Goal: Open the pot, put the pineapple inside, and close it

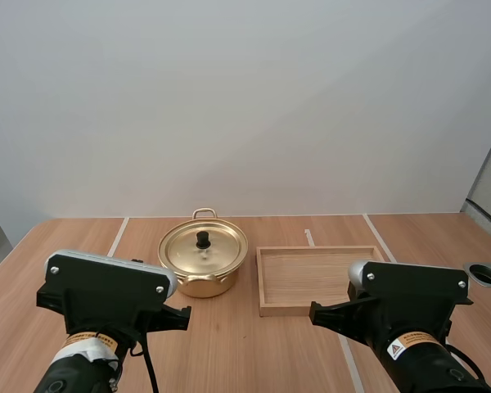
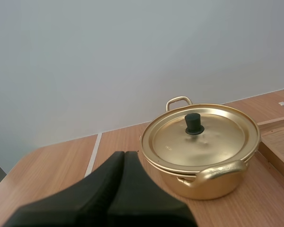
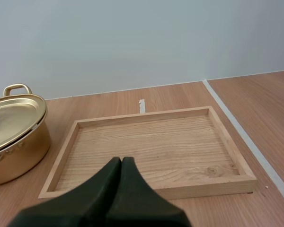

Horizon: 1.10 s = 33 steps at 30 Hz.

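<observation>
A gold pot (image 1: 202, 266) stands at the table's middle, its lid (image 1: 203, 248) on, a black knob (image 1: 203, 239) at the lid's centre. In the left wrist view the pot (image 2: 206, 177) sits just beyond my left gripper (image 2: 123, 155), whose fingers lie together as one dark wedge, holding nothing. My right gripper (image 3: 121, 161) is shut too, empty, hovering over the near edge of a wooden tray (image 3: 61, 161). The pot (image 3: 14, 142) stands beside the tray. No pineapple is visible.
The wooden tray (image 1: 266, 282) lies to the right of the pot with nothing in it. A round grommet hole (image 1: 486, 274) is set in the table at the far right edge. Pale seams (image 1: 117, 236) run across the tabletop.
</observation>
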Each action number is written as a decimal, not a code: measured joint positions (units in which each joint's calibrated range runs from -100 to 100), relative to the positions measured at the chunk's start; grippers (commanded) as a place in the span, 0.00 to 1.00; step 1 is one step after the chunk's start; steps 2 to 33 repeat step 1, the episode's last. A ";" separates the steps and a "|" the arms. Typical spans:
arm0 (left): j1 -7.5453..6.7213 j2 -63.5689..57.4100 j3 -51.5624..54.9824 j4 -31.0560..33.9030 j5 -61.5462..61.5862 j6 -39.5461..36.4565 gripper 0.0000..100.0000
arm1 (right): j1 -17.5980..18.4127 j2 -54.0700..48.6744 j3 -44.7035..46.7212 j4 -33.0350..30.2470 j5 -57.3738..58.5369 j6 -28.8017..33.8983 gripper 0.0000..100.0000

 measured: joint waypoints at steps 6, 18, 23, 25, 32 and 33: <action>0.00 0.00 0.00 0.00 0.00 0.00 0.00 | 0.00 0.00 0.00 0.00 0.00 0.00 0.00; 0.00 0.00 0.00 0.00 0.00 0.00 0.00 | 0.00 0.00 0.00 0.00 0.00 0.00 0.00; 0.00 0.00 0.00 0.00 0.00 0.00 0.00 | 0.00 0.00 0.00 0.00 0.00 0.00 0.00; 0.00 0.00 0.00 0.00 0.00 0.00 0.00 | 0.00 0.00 0.00 0.00 0.00 0.00 0.00; 0.00 0.00 0.00 0.00 0.00 0.00 0.00 | 0.00 0.00 0.00 0.00 0.00 0.00 0.00; 0.00 0.00 0.00 0.00 0.00 0.00 0.00 | 0.00 0.00 0.00 0.00 0.00 0.00 0.00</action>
